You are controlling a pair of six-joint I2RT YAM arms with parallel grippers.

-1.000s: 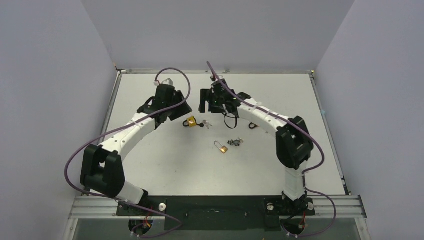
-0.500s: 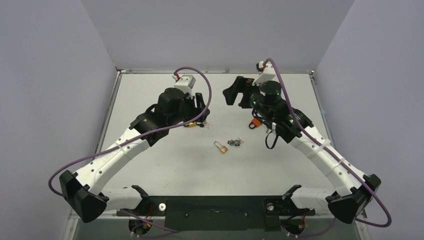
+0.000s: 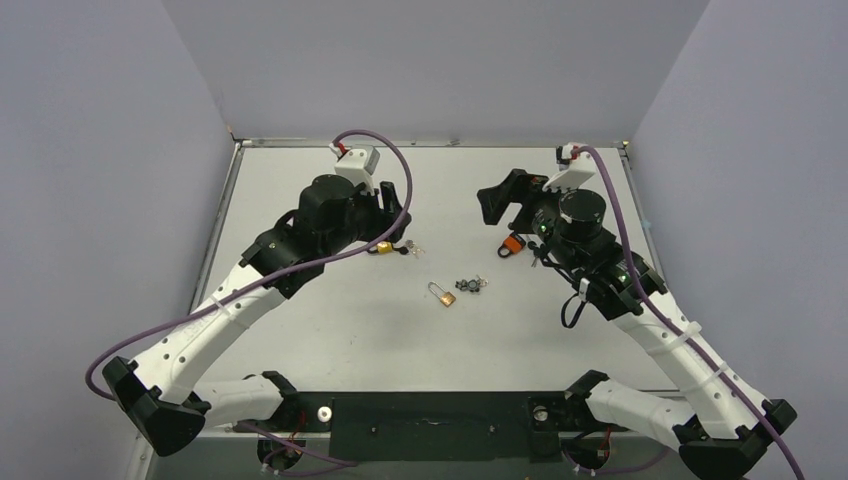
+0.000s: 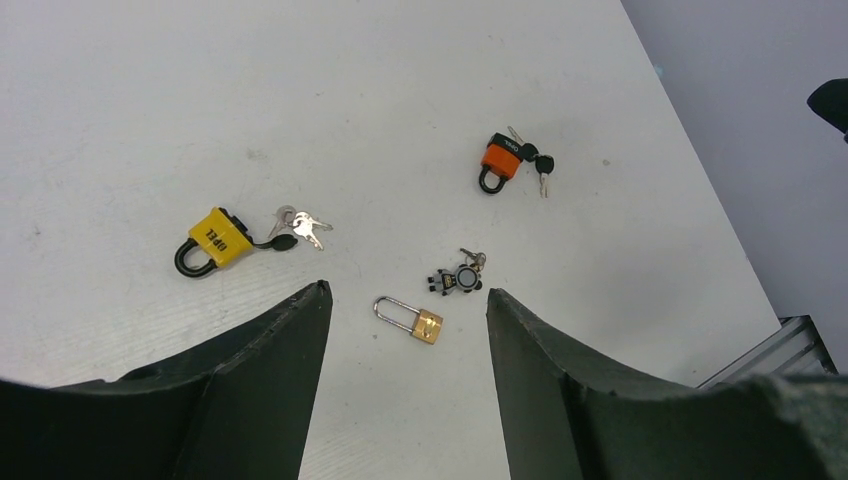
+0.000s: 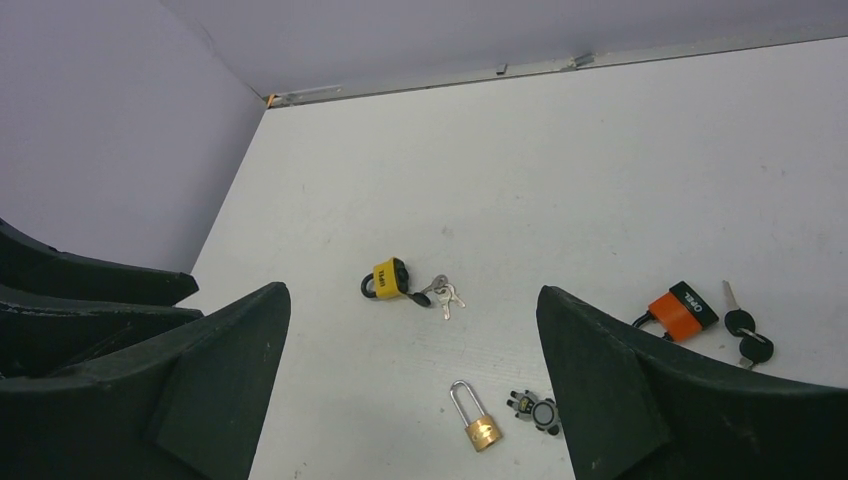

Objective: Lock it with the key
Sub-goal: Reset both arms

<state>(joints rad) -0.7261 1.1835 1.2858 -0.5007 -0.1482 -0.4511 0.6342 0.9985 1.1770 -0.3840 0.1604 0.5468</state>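
Three padlocks lie on the white table. A brass long-shackle padlock lies in the middle, also seen in both wrist views. A small robot-shaped key fob with a key lies beside it. A yellow padlock has keys next to it. An orange padlock has keys next to it. My left gripper and my right gripper are open, empty and high above the table.
Grey walls close the table at the left, back and right. A metal rail runs along the far edge. Purple cables loop off both arms. The arm bases stand at the near edge.
Both arms have risen away from the table. The left gripper lifted off the area by the yellow padlock. The right gripper swung right, away from the centre.
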